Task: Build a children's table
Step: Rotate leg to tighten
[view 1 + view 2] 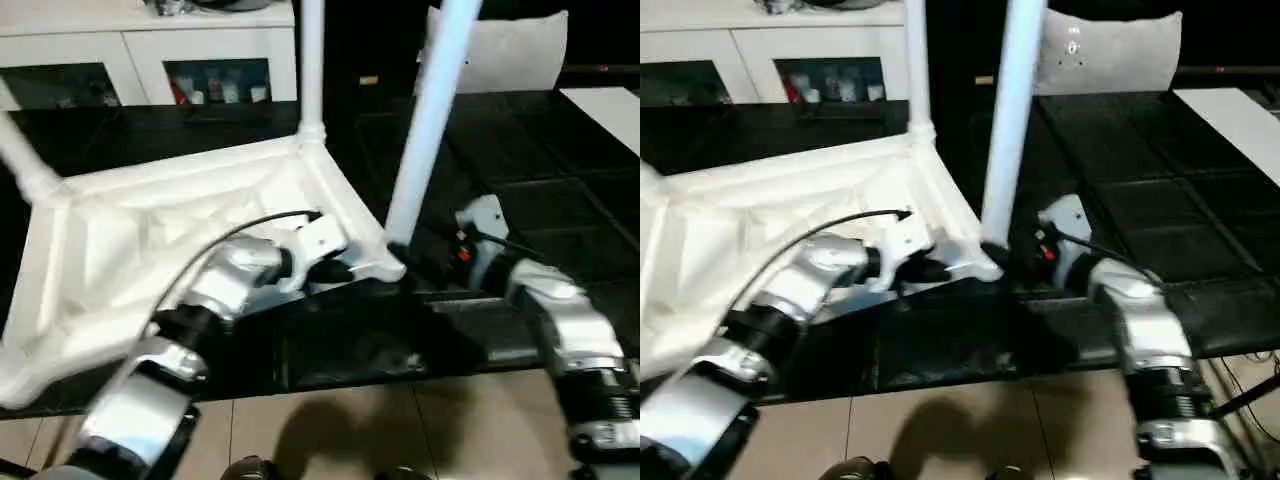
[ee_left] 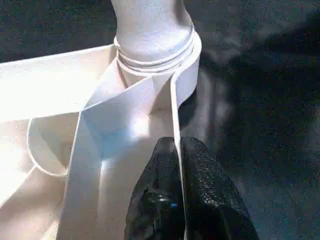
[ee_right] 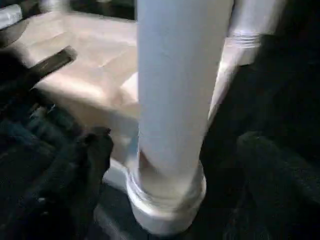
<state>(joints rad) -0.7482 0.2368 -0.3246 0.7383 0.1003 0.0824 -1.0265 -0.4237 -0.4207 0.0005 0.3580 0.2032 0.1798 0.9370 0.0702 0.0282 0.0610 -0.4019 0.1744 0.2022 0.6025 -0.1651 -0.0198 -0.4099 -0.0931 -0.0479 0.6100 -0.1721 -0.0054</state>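
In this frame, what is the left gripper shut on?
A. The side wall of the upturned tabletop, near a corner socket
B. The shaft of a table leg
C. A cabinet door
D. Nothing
A: in the left wrist view the two black fingers pinch the thin white wall of the tabletop just short of the socket that holds a leg.

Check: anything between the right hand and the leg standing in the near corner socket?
Nothing visible. The right hand sits open around the leg just above its socket, black fingers on either side. The left hand is pinched shut on the tabletop's edge wall beside that corner.
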